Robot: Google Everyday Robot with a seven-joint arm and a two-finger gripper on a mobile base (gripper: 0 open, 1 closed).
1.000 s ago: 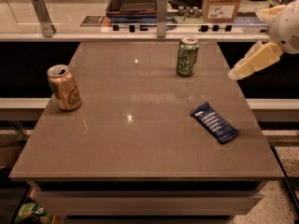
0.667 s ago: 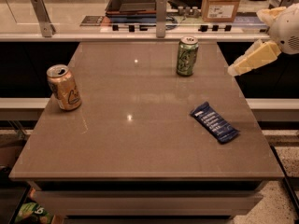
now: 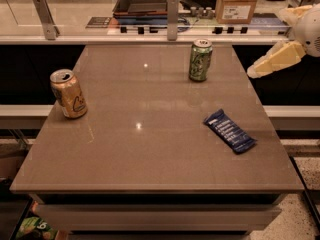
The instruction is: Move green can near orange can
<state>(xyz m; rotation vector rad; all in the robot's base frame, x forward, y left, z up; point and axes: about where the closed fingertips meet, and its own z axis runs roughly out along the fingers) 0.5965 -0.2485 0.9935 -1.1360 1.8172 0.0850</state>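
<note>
Gripper (image 3: 258,70) hovered right of the table (image 3: 150,154), fingers wide apart; green can (image 3: 200,60) stood upright near its far edge, well apart from orange can (image 3: 68,94) at left

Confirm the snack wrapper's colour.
Wrapper: dark blue, pale markings, camera view; gripper hovers right of the table.

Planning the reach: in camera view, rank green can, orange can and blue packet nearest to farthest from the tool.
The tool: beyond the table's right edge.
1. green can, far side.
2. blue packet, near right.
3. orange can, left edge.
</note>
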